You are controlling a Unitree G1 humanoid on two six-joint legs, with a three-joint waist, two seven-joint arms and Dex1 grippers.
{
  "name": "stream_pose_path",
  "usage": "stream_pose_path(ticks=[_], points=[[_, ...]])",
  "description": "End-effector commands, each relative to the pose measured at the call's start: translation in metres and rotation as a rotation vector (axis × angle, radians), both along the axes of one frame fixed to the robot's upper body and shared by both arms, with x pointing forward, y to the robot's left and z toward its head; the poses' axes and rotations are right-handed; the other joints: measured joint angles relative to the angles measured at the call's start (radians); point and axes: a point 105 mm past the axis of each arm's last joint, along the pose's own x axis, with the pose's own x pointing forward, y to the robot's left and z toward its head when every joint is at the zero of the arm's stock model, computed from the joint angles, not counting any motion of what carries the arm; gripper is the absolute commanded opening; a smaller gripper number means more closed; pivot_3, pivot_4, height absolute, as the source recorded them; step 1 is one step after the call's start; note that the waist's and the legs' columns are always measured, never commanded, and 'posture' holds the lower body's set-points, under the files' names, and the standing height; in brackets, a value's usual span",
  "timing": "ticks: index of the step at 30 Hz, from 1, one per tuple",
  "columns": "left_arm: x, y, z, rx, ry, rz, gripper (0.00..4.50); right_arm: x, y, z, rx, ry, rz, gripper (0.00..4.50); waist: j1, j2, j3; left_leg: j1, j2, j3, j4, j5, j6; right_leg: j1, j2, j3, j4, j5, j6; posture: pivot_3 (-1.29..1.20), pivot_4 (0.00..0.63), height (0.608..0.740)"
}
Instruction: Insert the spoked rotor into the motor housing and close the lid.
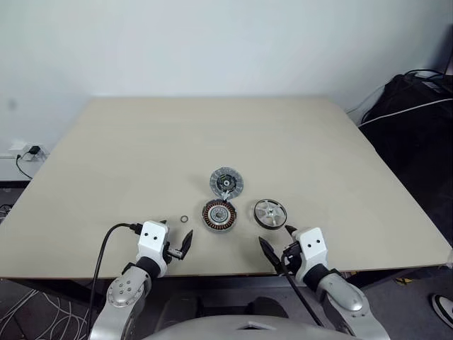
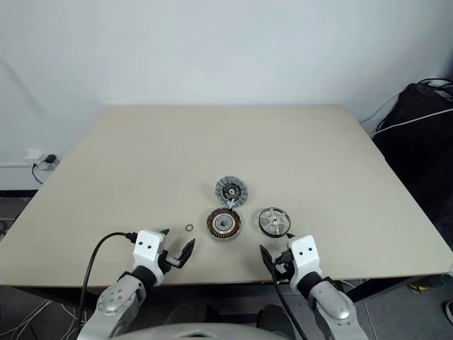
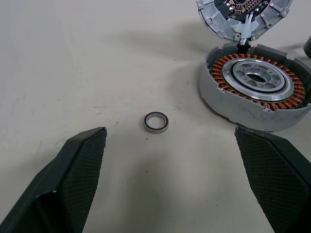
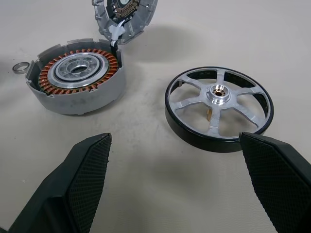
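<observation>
Right wrist view: your right gripper (image 4: pixel 170 187) gapes wide, empty; straddle the spoked rotor (image 4: pixel 218 108) by its rim, level. Left gripper (image 1: pixel 178 244) likewise wide, empty.

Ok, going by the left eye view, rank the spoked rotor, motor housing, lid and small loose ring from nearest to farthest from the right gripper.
1. The spoked rotor, just beyond the right gripper.
2. The motor housing, to the rotor's left, mid-table.
3. The lid, behind the housing, touching its far edge.
4. The small loose ring, left of the housing, nearer the left gripper.
</observation>
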Motion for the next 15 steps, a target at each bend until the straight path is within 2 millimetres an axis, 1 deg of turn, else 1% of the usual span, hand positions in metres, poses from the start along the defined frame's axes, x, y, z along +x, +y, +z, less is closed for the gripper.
stream_pose_path(ticks=[1,11,15], points=[[0.0066,-0.0017,0.0106,0.0,-0.045,-0.001,4.47,0.0057,0.0019,0.0139,0.006,-0.057,0.001,4.5,0.0,0.0,0.0,0.0,0.0,0.0,0.0,0.0,0.0,0.0,0.0,0.0,0.0,0.0,0.0,0.0,0.0,0.74],[0.0089,-0.0033,0.0091,0.0,-0.043,-0.006,4.47,0.0067,0.0027,0.0145,0.001,-0.059,-0.001,4.5,0.0,0.0,0.0,0.0,0.0,0.0,0.0,0.0,0.0,0.0,0.0,0.0,0.0,0.0,0.0,0.0,0.0,0.74],[0.0133,0.0028,0.0059,0.053,-0.041,0.03,4.47,0.0071,0.0044,0.0151,0.004,-0.06,0.001,4.5,0.0,0.0,0.0,0.0,0.0,0.0,0.0,0.0,0.0,0.0,0.0,0.0,0.0,0.0,0.0,0.0,0.0,0.74]])
